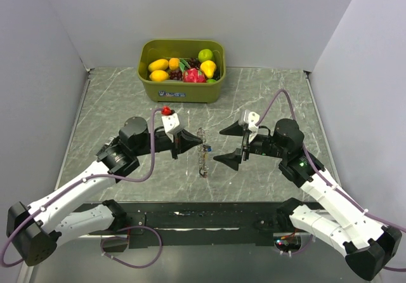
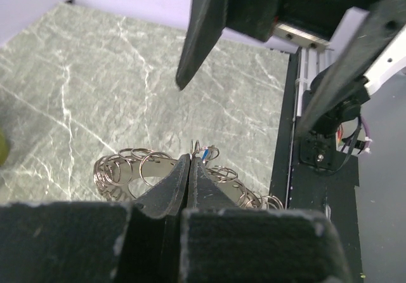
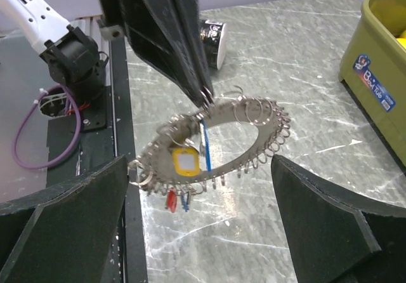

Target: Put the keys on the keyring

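The keyring [image 1: 203, 151] is a silvery oval loop edged with many small rings. It hangs above the table with my left gripper [image 1: 199, 144] shut on its upper rim. In the left wrist view the closed fingertips [image 2: 192, 159] pinch the keyring [image 2: 127, 169] beside a blue key [image 2: 207, 151]. The right wrist view shows the keyring [image 3: 254, 127] carrying keys: a yellow one [image 3: 185, 161], a blue one [image 3: 205, 144], and a red one [image 3: 170, 200] at its low end. My right gripper [image 1: 217, 145] faces the keyring, open wide, touching nothing.
A green bin [image 1: 181, 91] of toy fruit stands at the back of the marble table; its corner [image 3: 380, 67] shows in the right wrist view. A black strip [image 1: 209, 216] runs along the table's near edge by the arm bases.
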Robot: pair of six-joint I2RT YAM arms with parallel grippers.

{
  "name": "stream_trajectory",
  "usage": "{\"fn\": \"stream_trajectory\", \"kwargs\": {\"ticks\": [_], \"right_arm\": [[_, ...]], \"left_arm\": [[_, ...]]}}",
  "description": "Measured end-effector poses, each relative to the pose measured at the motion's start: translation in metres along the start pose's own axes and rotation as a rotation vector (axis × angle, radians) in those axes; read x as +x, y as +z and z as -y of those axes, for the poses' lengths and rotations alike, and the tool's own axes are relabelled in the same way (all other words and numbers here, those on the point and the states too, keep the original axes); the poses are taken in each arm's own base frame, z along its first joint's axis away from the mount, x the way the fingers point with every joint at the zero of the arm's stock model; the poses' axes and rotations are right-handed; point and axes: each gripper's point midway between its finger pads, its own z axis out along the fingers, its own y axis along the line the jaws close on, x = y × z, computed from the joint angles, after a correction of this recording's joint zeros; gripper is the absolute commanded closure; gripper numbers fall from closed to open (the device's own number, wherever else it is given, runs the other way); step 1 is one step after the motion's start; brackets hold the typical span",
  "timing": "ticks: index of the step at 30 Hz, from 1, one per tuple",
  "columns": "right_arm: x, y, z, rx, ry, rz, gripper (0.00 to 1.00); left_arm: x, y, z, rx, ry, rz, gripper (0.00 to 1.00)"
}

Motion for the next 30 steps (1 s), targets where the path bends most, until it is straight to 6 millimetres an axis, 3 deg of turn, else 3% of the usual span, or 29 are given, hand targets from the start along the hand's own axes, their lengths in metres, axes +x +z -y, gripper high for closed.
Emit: {"fn": "stream_trajectory", "kwargs": {"ticks": [14, 18, 24, 30], "right_arm": [[0.002, -0.001, 0.002, 0.014, 0.008, -0.008, 0.0], [0.003, -0.001, 0.003, 0.026, 0.009, -0.009, 0.0], [0.003, -0.007, 0.005, 0.062, 0.014, -0.018, 0.0], [-0.014, -0.024, 0.013, 0.18, -0.006, 0.033, 0.0]], "left_arm": [[0.043, 0.025, -0.022, -0.035, -0.074, -0.117, 0.99], [0.041, 0.041, -0.033, -0.041, -0.075, -0.111, 0.99], [0.028, 0.081, -0.057, -0.038, -0.085, -0.087, 0.99], [0.026, 0.104, -0.071, -0.046, -0.101, -0.048, 0.99]]}}
